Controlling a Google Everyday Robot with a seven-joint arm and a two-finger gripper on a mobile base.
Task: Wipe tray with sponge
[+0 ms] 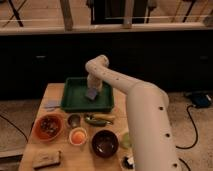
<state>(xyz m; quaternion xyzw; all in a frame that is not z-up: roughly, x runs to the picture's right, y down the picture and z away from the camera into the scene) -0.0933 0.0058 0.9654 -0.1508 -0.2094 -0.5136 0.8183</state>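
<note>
In the right half of the tray (74, 96), on the far side of the wooden table (63, 152), the gripper (92, 89) points down onto the sponge (91, 95). The sponge rests on the tray floor, right of centre. Whether the gripper is clasping the sponge or only pressing on it cannot be told.

This looks like the wiping step itself, with the pad in contact with the tray. The next move would call for a steady downward press and a sweep towards the left, uncovered half, staying inside the raised rim.

The table is crowded on its near side:
- 1 orange bowl (48, 127) with dark contents
- 1 small metal cup (74, 120)
- 1 small bowl (78, 136) holding something orange
- 1 dark brown bowl (104, 143)
- 1 brown block (46, 159)

A bluish cloth patch (51, 104) lies just left of the tray.

Behind the table stands a dark wall under a pale rail, and a cable (192, 122) trails over the speckled floor at right.
</note>
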